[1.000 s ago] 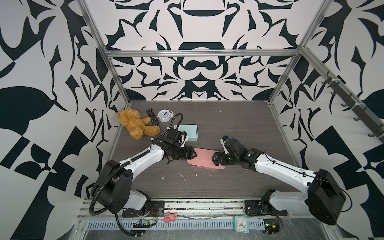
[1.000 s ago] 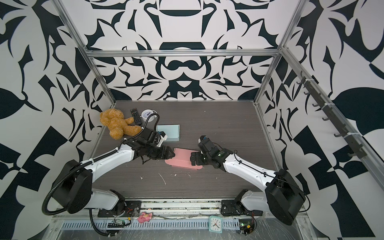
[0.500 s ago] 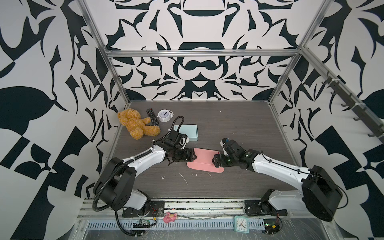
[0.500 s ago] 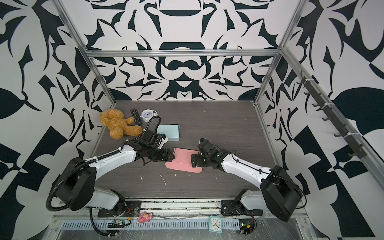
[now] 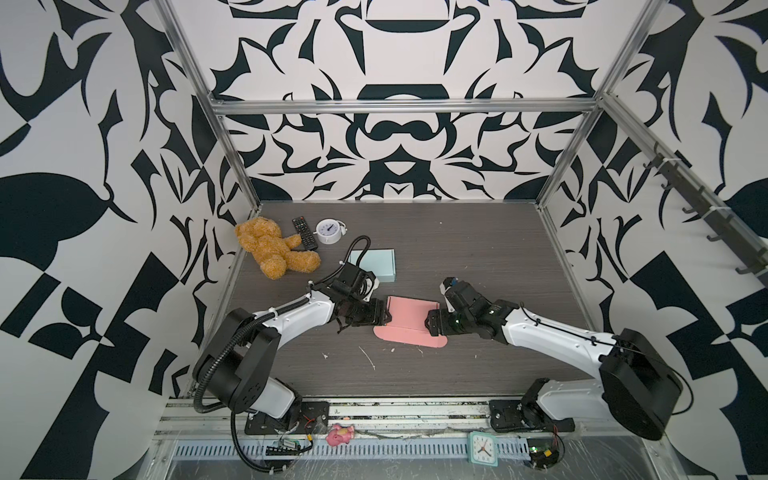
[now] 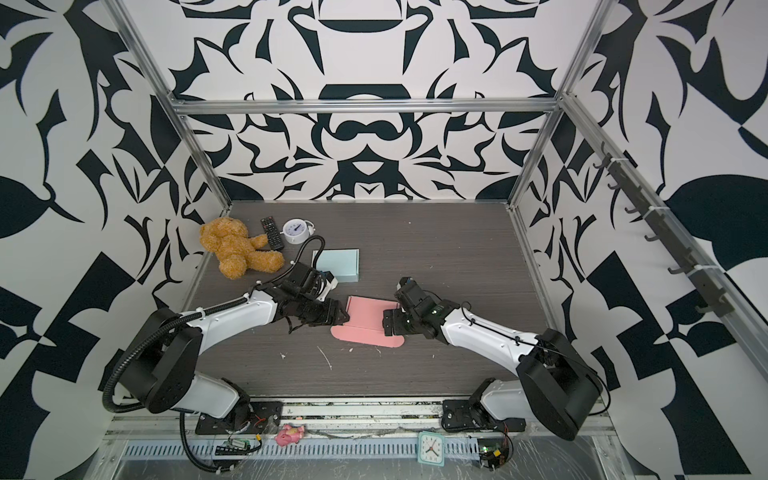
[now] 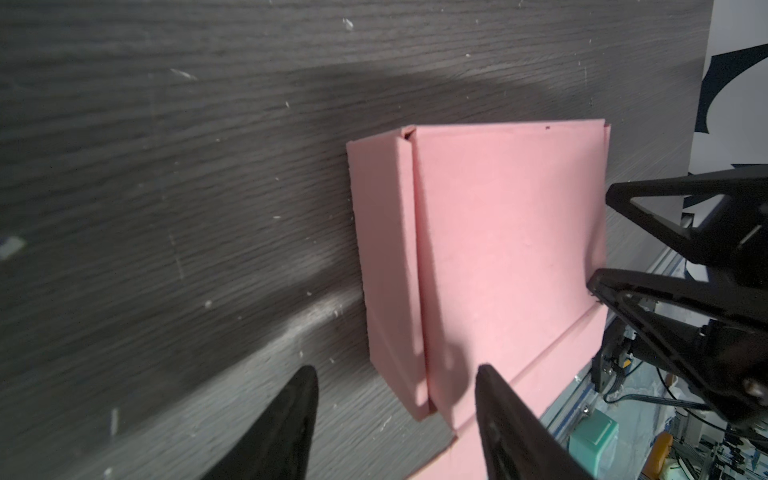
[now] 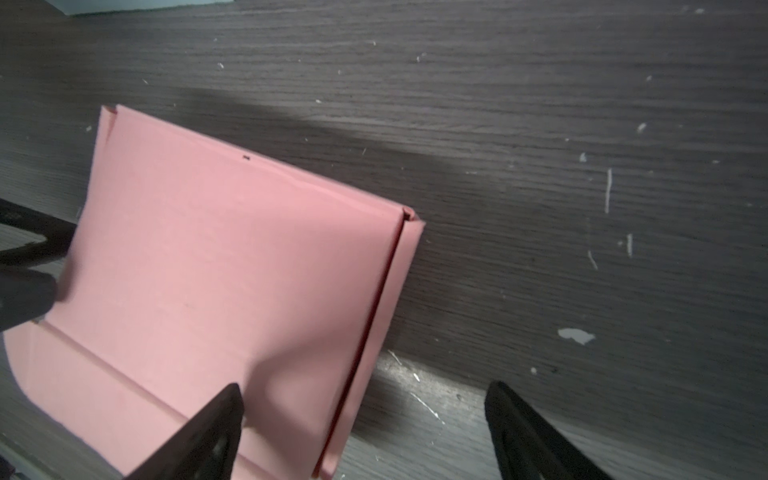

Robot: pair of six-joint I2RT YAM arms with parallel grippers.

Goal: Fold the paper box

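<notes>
In both top views, the box (image 5: pixel 409 320) lay on the table (image 5: pixel 478 249) between the left gripper (image 5: pixel 385 322) and right gripper (image 5: pixel 430 326), both drawn closer to it. Left wrist view: you saw its jaws narrowing, unclosed, straddling one flap (image 7: pixel 388 270). Right wrist view: jaws stood wide astride the opposite flap (image 8: pixel 386 316). Flap folding was likely next.

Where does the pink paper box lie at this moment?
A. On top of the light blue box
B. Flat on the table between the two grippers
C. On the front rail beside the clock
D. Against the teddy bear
B: the pink paper box lies on the table, with the left gripper at one side edge and the right gripper at the opposite edge.
</notes>
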